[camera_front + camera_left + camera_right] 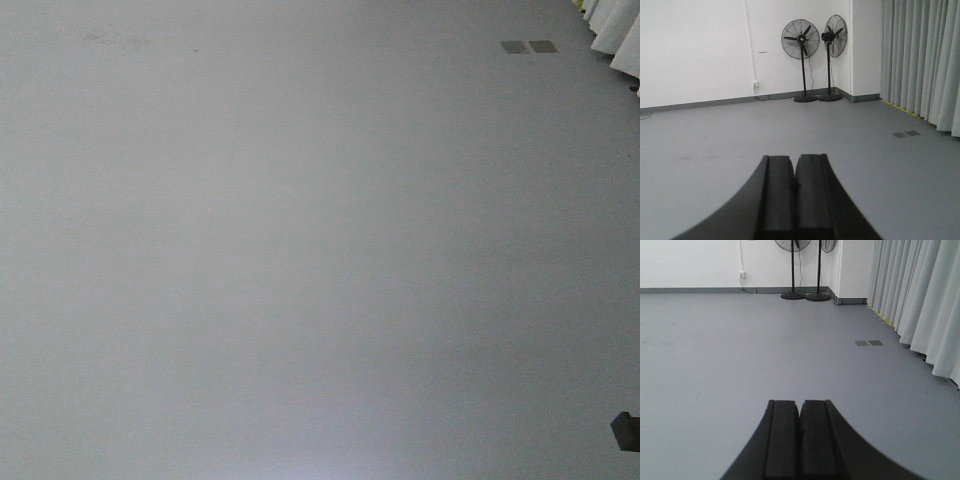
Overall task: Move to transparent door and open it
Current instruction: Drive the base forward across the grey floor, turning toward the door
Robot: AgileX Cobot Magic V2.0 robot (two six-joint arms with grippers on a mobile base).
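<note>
Front: I see only grey floor [300,250], with a curtain [620,40] hem top right.
Left wrist: left gripper [795,160] fingers pressed together, empty; two fans [800,40] by the far wall.
Right wrist: right gripper [800,405] fingers likewise together, empty.
No view shows the transparent door.

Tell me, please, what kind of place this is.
Probably a large indoor hall or test room: a wide grey floor, plain white walls, two black pedestal fans in a corner, and long pale curtains along one side.
</note>
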